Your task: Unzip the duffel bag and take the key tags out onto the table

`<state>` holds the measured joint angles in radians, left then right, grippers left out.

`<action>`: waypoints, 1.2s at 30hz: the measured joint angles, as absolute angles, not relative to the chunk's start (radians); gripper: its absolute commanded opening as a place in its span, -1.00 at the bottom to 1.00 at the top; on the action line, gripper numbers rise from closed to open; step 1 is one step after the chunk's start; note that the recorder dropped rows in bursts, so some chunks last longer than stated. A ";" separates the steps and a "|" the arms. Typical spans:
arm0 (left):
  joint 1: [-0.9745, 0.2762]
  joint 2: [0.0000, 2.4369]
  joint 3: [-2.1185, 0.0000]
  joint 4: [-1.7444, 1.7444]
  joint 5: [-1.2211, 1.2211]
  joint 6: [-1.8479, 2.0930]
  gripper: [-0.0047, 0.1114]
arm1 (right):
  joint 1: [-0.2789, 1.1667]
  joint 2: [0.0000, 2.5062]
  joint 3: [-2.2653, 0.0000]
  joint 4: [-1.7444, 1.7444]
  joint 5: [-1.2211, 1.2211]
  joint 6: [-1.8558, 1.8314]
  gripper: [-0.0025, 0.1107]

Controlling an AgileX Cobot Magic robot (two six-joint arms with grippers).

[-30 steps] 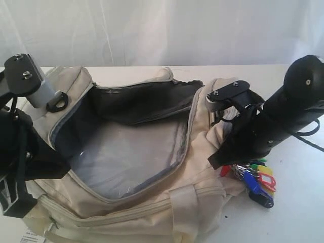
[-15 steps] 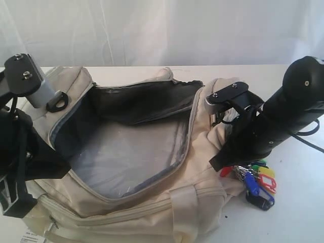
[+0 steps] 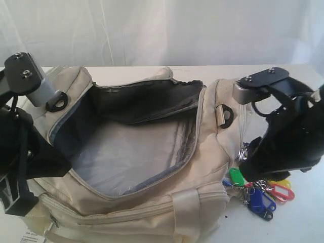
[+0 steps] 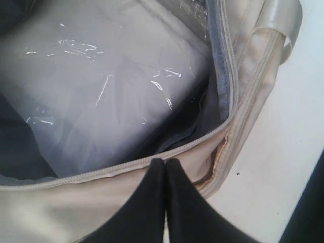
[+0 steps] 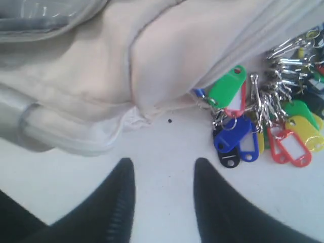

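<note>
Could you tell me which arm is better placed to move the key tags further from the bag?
Right. The right gripper, open, hovers over the table beside the key tags; the left gripper is shut at the duffel bag's opposite end.

Mouth of the duffel bag (image 3: 126, 212) gapes wide, open to a reach from above; flap (image 3: 147, 101) folded back at 12 o'clock. Left arm (image 3: 20, 152) blocks the 9 o'clock side, left gripper (image 4: 164, 164) fingers pressed together at the zip edge. Right arm (image 3: 293, 142) fills the 3 o'clock end. Key tags (image 3: 258, 195) lie on the tabletop (image 3: 304, 223) at 4 o'clock, against the bag wall. Right gripper (image 5: 163, 164) fingers are spread, with bare tabletop between them, near the tags.
</note>
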<state>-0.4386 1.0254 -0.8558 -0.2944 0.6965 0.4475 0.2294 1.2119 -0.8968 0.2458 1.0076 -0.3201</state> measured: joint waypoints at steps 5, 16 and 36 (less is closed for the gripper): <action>-0.439 1.025 -0.856 -0.294 0.649 0.449 -0.92 | 0.229 0.984 -0.897 0.252 1.078 -0.301 -0.96; -0.439 1.025 -0.856 -0.310 0.595 0.449 -0.92 | 0.229 0.814 -0.897 0.252 1.083 -0.298 -0.96; -0.442 0.924 -0.856 -0.316 0.592 0.449 -0.92 | 0.229 0.814 -0.897 0.254 1.081 -0.298 -0.96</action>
<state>-0.4422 0.9243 -0.8558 -0.3161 0.5922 0.4492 0.2294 0.8140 -0.8968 0.2541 1.0812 -0.2977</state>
